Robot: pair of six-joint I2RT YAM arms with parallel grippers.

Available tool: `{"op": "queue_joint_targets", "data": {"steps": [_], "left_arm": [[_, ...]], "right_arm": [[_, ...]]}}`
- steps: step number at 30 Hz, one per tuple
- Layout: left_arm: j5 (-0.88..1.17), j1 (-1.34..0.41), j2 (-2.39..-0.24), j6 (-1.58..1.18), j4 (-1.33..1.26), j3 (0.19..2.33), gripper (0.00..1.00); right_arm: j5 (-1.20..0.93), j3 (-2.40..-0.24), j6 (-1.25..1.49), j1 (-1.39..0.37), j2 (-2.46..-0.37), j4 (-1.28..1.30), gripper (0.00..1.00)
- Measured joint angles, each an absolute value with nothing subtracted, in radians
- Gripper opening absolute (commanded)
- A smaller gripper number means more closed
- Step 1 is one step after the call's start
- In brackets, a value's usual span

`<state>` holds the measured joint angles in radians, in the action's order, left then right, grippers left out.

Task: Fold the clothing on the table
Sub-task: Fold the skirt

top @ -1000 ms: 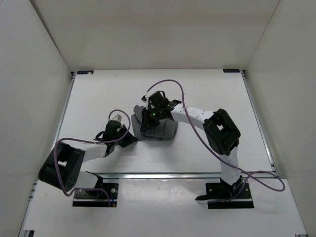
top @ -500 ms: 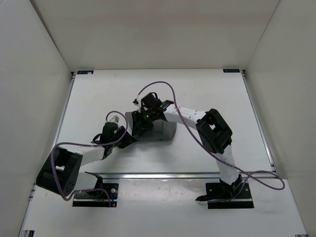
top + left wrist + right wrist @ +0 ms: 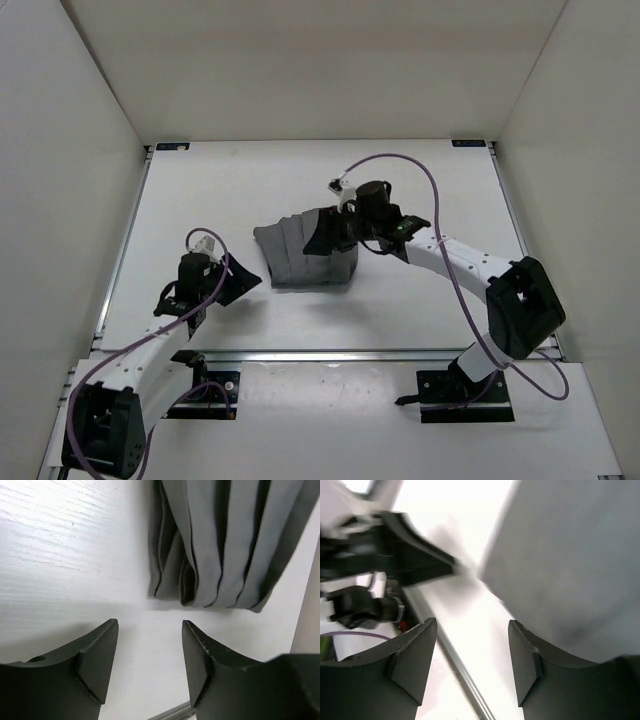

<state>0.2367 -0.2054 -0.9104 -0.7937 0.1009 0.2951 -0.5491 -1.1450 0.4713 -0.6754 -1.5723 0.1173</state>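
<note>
Pleated skirt (image 3: 300, 258): folded bundle, counter (image 3: 200, 190) centre | left hand (image 3: 150, 635): fingers apart, empty, at skirt's 8 o'clock, clear of cloth | right hand (image 3: 472, 635): fingers apart, empty, over 1 o'clock edge | likely letting fold settle

Robotics laboratory: plain white walls (image 3: 320, 70) enclosed a railed table (image 3: 230, 190), with left arm (image 3: 150, 345) and right arm (image 3: 460, 262) bolted on.

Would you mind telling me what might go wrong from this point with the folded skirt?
1. On the skirt, stacked pleats gape at the edge facing the left claw; with both claws open, the fold may spring apart.
2. The right claw sits over the skirt's far right corner, so pulling away could snag the top layer and drag it across the table.
</note>
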Motion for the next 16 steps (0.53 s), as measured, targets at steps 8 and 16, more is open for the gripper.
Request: {"op": "queue_joint_targets", "data": {"steps": [8,16], "left_arm": [[0.330,-0.184,-0.896,-0.569,0.410,0.533,0.99],[0.364,-0.218,-0.821,-0.429,0.557,0.602,0.99]], "right_arm": [[-0.546,-0.870,0.494,-0.596,-1.470,0.051,0.58],[-0.524,-0.800,0.493,-0.474,-1.271,0.008,0.60]]}}
